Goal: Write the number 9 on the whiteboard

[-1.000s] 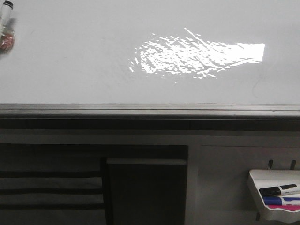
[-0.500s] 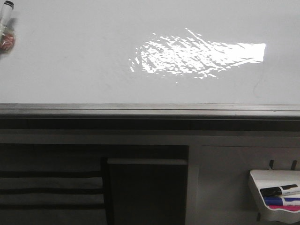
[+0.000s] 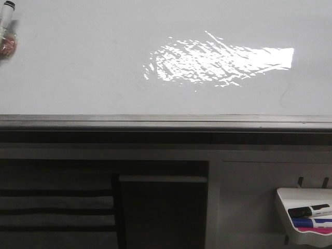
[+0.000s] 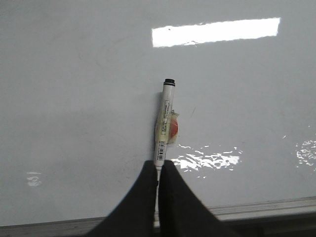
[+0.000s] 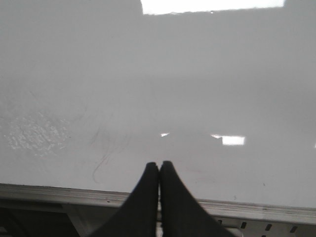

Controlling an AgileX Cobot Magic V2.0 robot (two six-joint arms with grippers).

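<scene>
The whiteboard [image 3: 104, 78] fills the upper half of the front view, with a bright glare patch and a dark ledge [image 3: 166, 124] under it. In the left wrist view my left gripper [image 4: 158, 165] is shut and empty, just below a white marker [image 4: 164, 123] with a black end and orange-red tape. The marker lies along the whiteboard [image 4: 74, 98]. In the front view the marker [image 3: 6, 13] shows at the top left corner. My right gripper [image 5: 159, 164] is shut with nothing in it, just above the board's lower edge. The number 9 is out of view.
A faint thin curved stroke [image 5: 98, 165] marks the board beside the right gripper, and a faint stroke [image 3: 283, 96] also shows at the board's lower right. A small white tray [image 3: 306, 194] with several markers hangs below the ledge at the far right.
Nothing has visibly changed.
</scene>
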